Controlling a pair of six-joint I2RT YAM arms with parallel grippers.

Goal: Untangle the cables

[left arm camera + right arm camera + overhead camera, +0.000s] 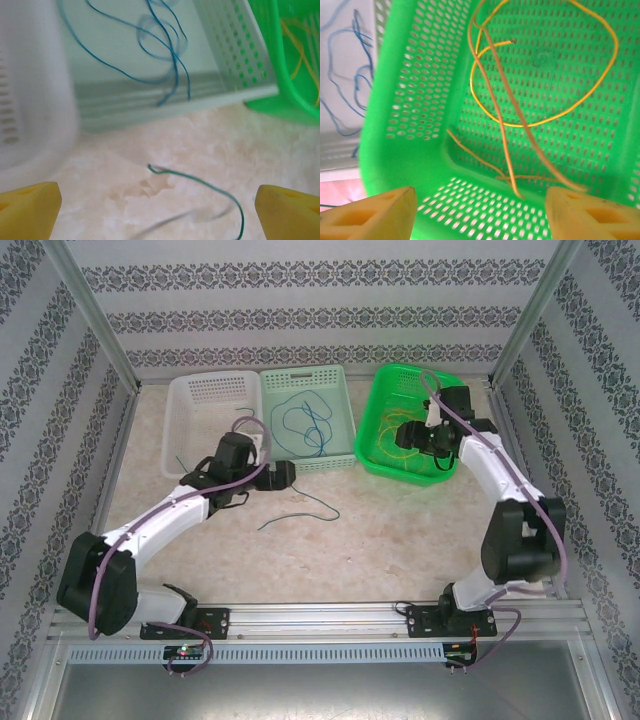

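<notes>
Left wrist view: green cable (200,181) lies just beyond left gripper (157,195), jaws spread wide; long axis left-right.

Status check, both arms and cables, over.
Left gripper open by green cable on table. Right gripper open above yellow cables, green basket. Blue cable in mint basket.
</notes>
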